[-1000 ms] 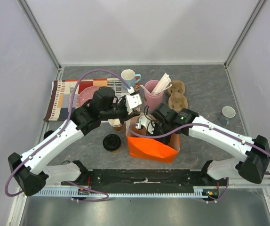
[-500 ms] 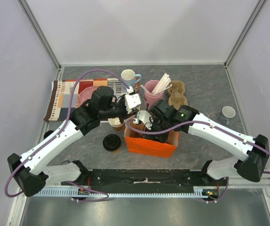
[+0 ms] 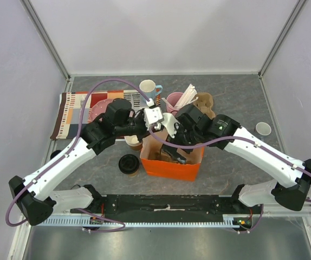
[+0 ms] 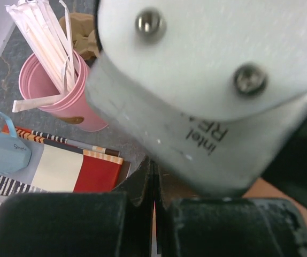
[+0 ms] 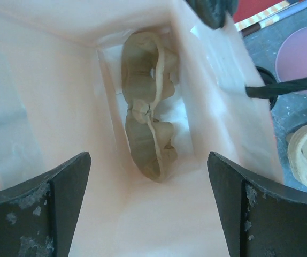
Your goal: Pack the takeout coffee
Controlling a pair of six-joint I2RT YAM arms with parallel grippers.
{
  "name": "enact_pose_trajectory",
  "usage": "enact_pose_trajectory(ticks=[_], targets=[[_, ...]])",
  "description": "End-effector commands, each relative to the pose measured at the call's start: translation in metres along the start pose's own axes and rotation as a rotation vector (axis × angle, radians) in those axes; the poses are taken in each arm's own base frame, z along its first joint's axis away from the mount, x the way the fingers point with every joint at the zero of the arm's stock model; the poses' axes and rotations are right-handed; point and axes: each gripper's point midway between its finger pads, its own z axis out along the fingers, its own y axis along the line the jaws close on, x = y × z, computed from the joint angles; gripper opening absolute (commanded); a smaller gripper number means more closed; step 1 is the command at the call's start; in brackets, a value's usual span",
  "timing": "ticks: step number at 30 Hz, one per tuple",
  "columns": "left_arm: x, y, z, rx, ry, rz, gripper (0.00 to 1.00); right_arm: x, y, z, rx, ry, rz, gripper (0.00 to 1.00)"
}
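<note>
The takeout coffee [image 3: 128, 163], a brown cup with a black dome lid, stands on the table just left of the orange paper bag [image 3: 172, 169]. My left gripper [image 3: 146, 130] [image 4: 154, 176] is shut on the bag's back-left rim; a thin orange sliver shows between its fingers. Over the bag's mouth my right gripper [image 3: 172, 143] [image 5: 148, 158] hangs wide open with nothing between its fingers. In the right wrist view a pulp cup carrier [image 5: 145, 107] lies on edge at the bottom of the bag [image 5: 46, 107].
Stacked lidless paper cups [image 3: 134, 142] stand behind the coffee. At the back are a blue mug [image 3: 149, 88], a pink cup of straws [image 3: 176, 103] and another pulp carrier [image 3: 204, 103]. A striped placemat [image 3: 74, 111] with a pink plate lies left; a small white cup [image 3: 262, 129] stands far right.
My right gripper went from shut to wide open and lifted back out of the bag, leaving the carrier inside. The slumped bag now stands upright. The left arm stayed put.
</note>
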Motion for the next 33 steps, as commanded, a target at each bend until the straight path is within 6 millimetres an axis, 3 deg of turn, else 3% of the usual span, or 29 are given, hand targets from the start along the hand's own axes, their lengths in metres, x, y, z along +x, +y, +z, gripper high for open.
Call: enact_pose_trajectory(ticks=[1,9,15,20,23,27,33], targets=[[-0.010,-0.002,-0.002,0.002,-0.012,-0.035,0.02,-0.049,-0.010,-0.027,0.075,-0.172,0.042,0.98],[0.001,0.004,0.002,-0.055,0.023,-0.139,0.02,-0.071,-0.015,-0.063,0.135,-0.290,0.149,0.98],[-0.007,0.007,0.006,-0.075,-0.015,-0.228,0.02,-0.063,-0.037,-0.078,0.284,-0.317,0.209,0.98],[-0.002,0.006,0.008,-0.068,-0.009,-0.198,0.02,-0.076,-0.042,-0.102,0.326,-0.418,0.227,0.98],[-0.004,0.009,0.009,-0.075,-0.016,-0.160,0.02,-0.083,-0.038,-0.096,0.287,-0.422,0.220,0.98],[-0.008,0.011,0.011,-0.064,-0.022,-0.140,0.02,-0.079,-0.038,-0.085,0.282,-0.396,0.242,0.98],[-0.010,0.000,0.010,0.001,-0.020,-0.120,0.02,-0.079,-0.034,-0.094,0.270,-0.424,0.239,0.98]])
